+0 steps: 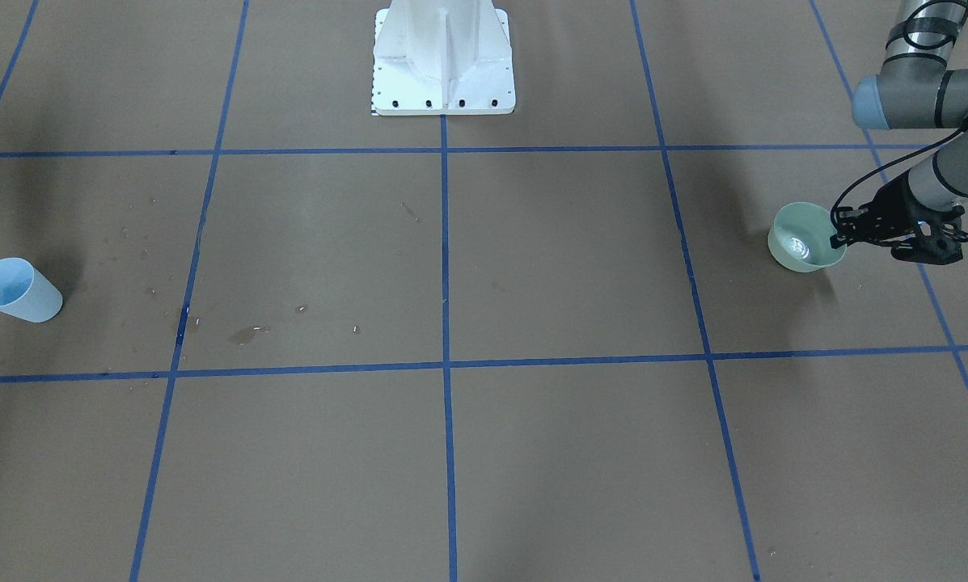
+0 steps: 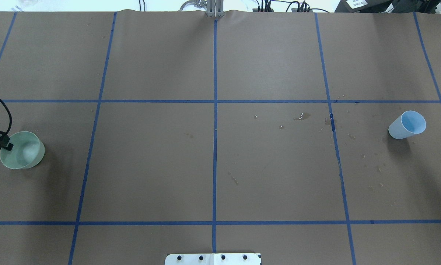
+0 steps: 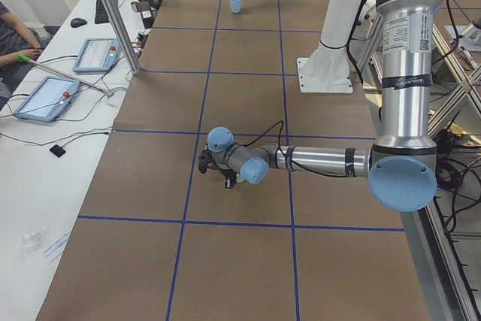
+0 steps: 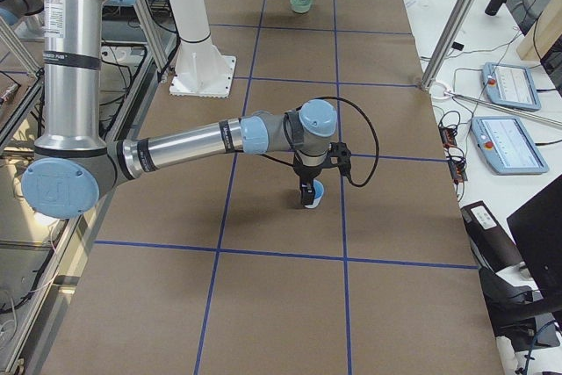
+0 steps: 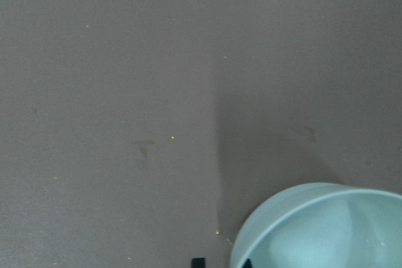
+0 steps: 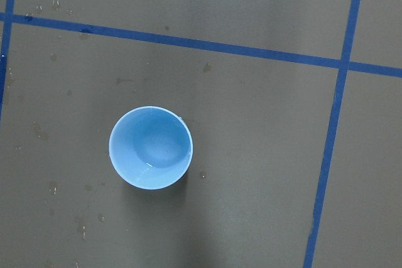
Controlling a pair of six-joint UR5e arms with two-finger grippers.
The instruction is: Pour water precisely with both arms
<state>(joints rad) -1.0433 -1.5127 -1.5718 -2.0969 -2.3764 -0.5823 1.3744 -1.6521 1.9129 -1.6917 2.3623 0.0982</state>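
A pale green cup (image 1: 799,257) stands at the table's left end, with whitish glints of water (image 1: 799,245) inside; it also shows in the overhead view (image 2: 25,156). My left gripper (image 1: 841,237) reaches in low, one finger inside the rim and one outside, shut on it; the wrist view shows both fingertips (image 5: 198,262) at the cup (image 5: 314,230). A light blue cup (image 2: 407,125) stands alone at the right end and looks empty (image 6: 151,147). My right gripper (image 4: 307,189) hangs above it; I cannot tell whether it is open or shut.
The white pedestal (image 1: 443,56) stands at the robot's edge, mid-table. Small spilled drops and stains (image 2: 303,117) mark the brown paper between centre and the blue cup. Blue tape lines (image 2: 214,147) form a grid. Tablets and an operator (image 3: 15,39) are beside the table.
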